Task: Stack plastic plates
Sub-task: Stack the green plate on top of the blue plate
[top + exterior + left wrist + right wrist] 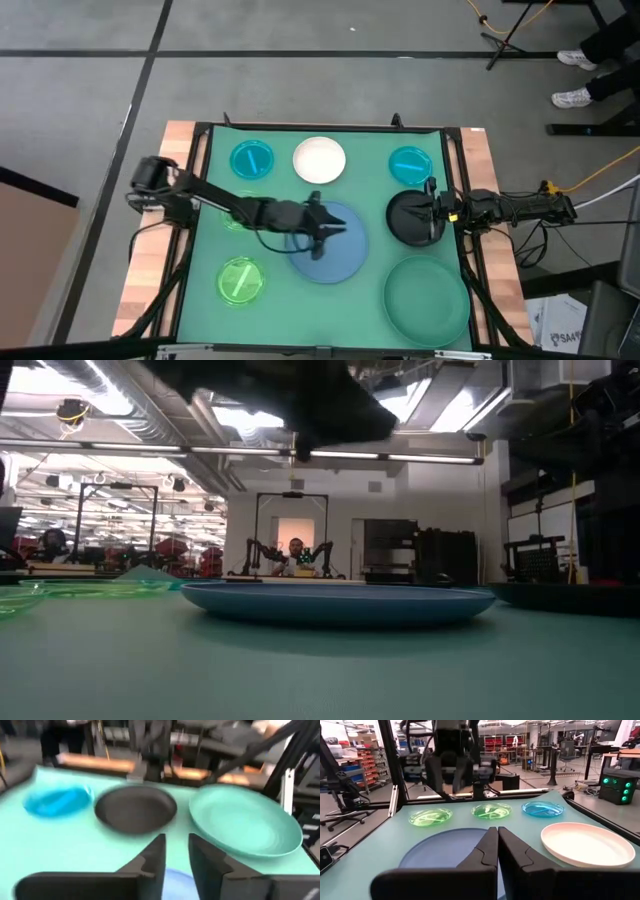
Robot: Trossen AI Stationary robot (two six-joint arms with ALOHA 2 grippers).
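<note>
Left gripper (322, 232) above blue plate (335, 262)

One camera looks straight down on the whole table (200, 300), one sits level at tabletop height, and each wrist camera faces across it, all sharing the blue plate (335, 255).

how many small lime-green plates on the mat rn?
2. One small translucent lime-green plastic plate lies near the mat's front left. The other lime-green plate sits farther back, partly hidden under the left arm. No others show.
</note>
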